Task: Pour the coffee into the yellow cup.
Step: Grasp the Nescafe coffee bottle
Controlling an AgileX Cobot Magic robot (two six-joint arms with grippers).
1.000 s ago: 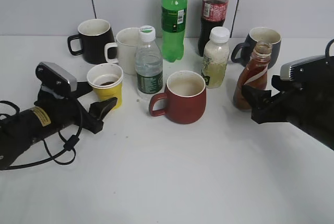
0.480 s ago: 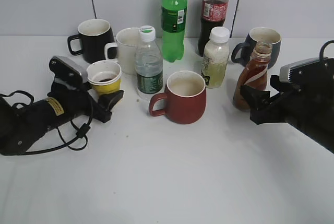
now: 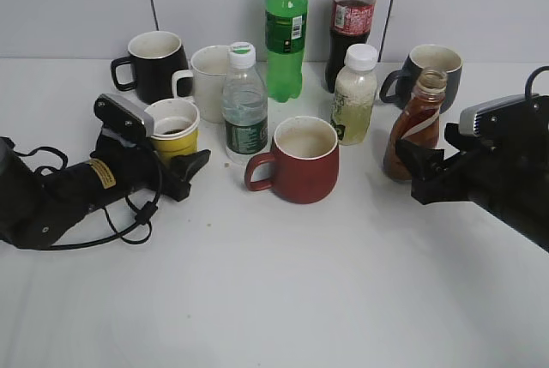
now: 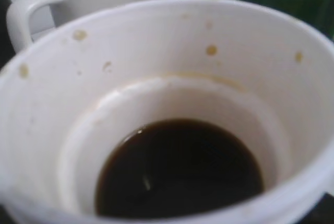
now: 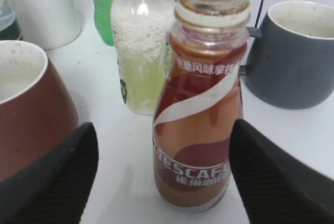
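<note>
A white tabletop (image 3: 283,299) is backed by a pale panelled wall. Against the earlier frames, the left gripper (image 3: 184,166) is seen to have advanced to the small tapered yellow cup with white rim (image 3: 174,134); one black finger (image 3: 190,171) is seen in front of the cup's base, but whether the jaws grip the cup cannot be told. Dark coffee (image 4: 177,169) lies in the cup's bottom. The right gripper (image 5: 162,177) is unchanged, spread wide either side of the curvy brown Nescafe bottle (image 3: 415,126), which stands uncapped and upright, not touched.

Counted near to far: one dark-red handled mug (image 3: 296,160); five bottles, namely the brown one, a clear water bottle (image 3: 244,109), a cloudy white-capped bottle (image 3: 353,93), a green bottle (image 3: 286,29) and a cola bottle (image 3: 352,16); three further mugs, black (image 3: 156,66), white (image 3: 206,81) and grey (image 3: 429,72).
</note>
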